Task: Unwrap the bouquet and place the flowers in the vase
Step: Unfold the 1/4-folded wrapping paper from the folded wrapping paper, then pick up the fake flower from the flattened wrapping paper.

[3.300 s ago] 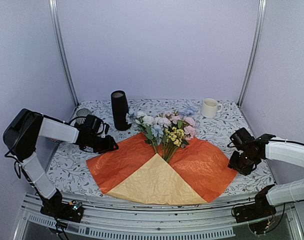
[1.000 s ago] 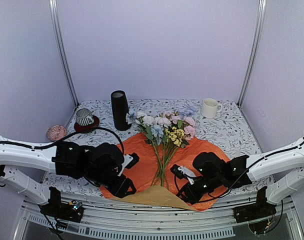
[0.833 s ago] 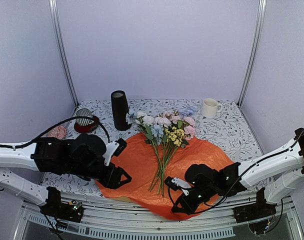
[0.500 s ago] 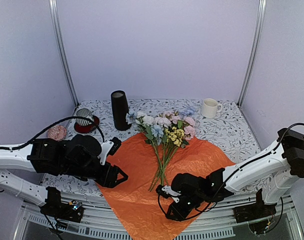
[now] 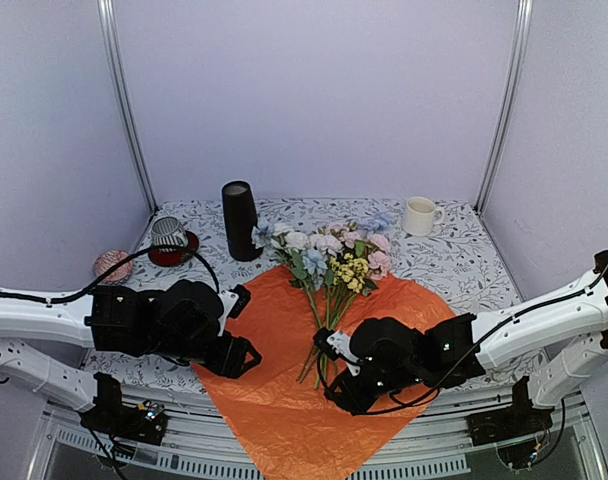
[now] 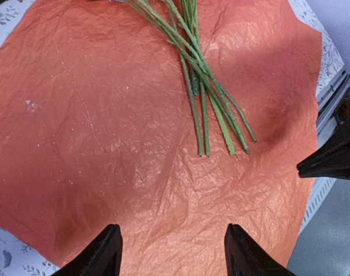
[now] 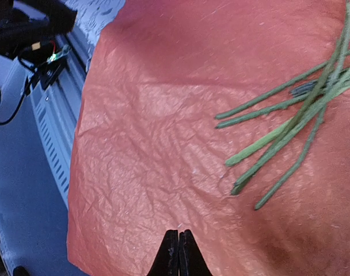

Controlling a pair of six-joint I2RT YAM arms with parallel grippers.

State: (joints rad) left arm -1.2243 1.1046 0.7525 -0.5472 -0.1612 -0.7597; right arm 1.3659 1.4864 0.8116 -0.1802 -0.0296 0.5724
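Where the orange sheet point(image 5: 274, 410) drapes its near corner over the front edge of the table point(image 5: 464, 270), the right gripper point(image 7: 179, 253) hangs over the paper with its fingers pressed together, just short of the cut stems point(image 7: 278, 155). The left gripper point(image 6: 170, 253) hovers over the sheet's left part, fingers apart and empty. Beyond them the flowers point(image 5: 329, 255) lie loose on the spread sheet, stems toward the arms and heads at its far edge. Farther back the black vase point(image 5: 239, 220) stands upright just left of the heads, with a striped cup point(image 5: 168, 234) further left and a white mug point(image 5: 419, 215) well off to the right.
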